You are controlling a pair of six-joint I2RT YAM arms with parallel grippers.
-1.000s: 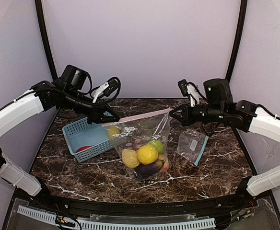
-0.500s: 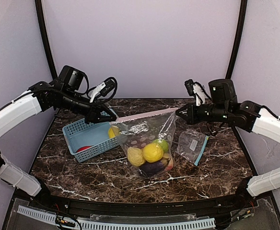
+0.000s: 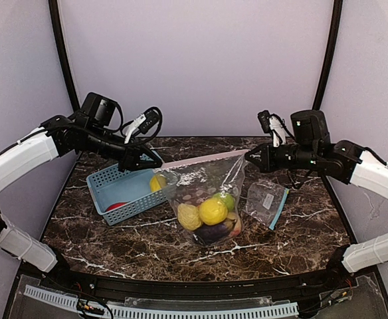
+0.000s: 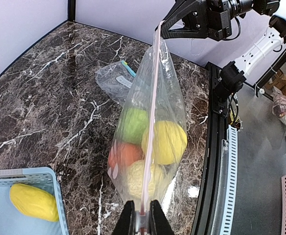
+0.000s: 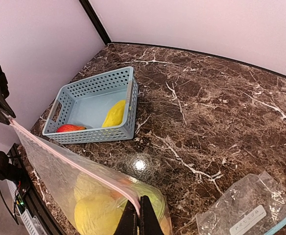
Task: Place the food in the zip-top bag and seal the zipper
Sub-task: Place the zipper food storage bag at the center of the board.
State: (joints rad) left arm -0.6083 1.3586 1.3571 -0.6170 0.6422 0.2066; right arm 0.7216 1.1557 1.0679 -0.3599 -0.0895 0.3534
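Observation:
A clear zip-top bag with a pink zipper strip hangs stretched between my two grippers above the table. It holds several toy foods: yellow lemons, a green apple, a purple eggplant and an orange piece. My left gripper is shut on the zipper's left end. My right gripper is shut on the zipper's right end. A yellow lemon and a red piece lie in the light-blue basket.
A second, empty zip-top bag with a blue zipper lies flat on the table to the right of the hanging bag. The basket stands at the left of the marble table. Purple walls close in the back and sides.
The bag has shifted to the right with my right gripper and hangs tauter between both grippers. In the last half second almost nothing has moved.

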